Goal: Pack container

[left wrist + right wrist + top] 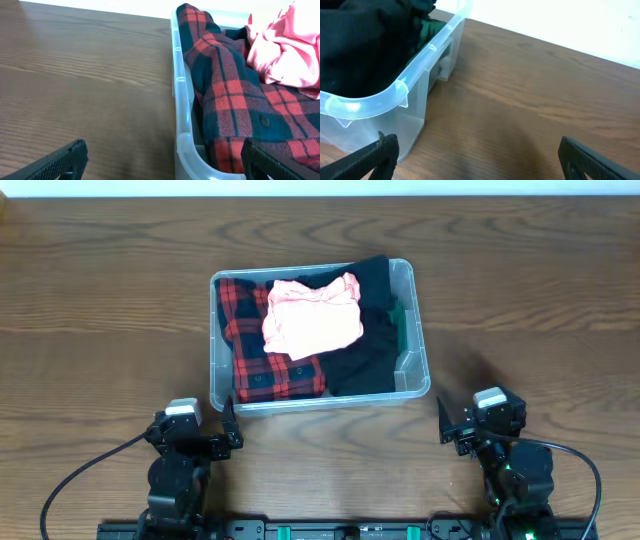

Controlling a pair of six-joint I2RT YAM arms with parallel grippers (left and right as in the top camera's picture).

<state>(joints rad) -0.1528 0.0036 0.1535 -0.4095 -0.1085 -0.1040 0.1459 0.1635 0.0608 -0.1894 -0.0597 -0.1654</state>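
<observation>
The clear plastic container (415,370) stands mid-table. Inside lie a red-and-black plaid shirt (250,345), a pink garment (312,315) on top, and black clothing (375,330) with a bit of green at the right wall. My left gripper (232,425) is open and empty just before the container's front left corner; the left wrist view shows the rim (181,100), the plaid shirt (235,95) and the pink garment (290,45). My right gripper (442,423) is open and empty by the front right corner; the right wrist view shows the rim (395,90) and black clothing (365,45).
Brown wooden table (520,290) all round the container. The table's far edge meets a white wall at the top of the overhead view. Cables run from both grippers' wrists toward the near edge.
</observation>
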